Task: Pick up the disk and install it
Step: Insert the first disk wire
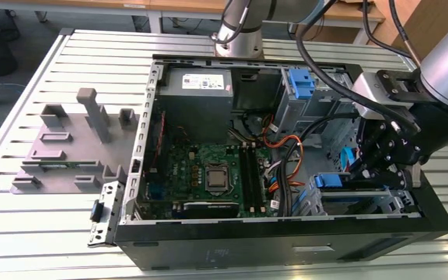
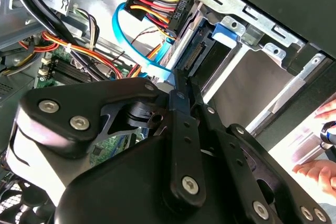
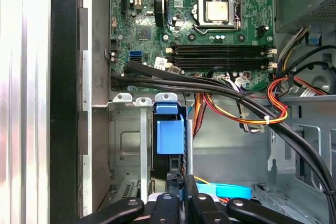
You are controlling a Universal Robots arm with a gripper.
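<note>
In the exterior view, the gripper (image 1: 380, 166) at the right hides part of the drive bay, so the disk's (image 1: 329, 180) body cannot be made out beyond its blue carrier. In the second wrist view, a blurred hand (image 2: 321, 169) is cut off at the right edge.

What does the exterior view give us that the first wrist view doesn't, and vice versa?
Exterior view alone: the grey fixture blocks on the slatted table, the power supply box, and the arm reaching into the case by the drive cage.
First wrist view alone: the blue bracket seen close, standing in the cage.
Both: motherboard and orange cables.
</note>
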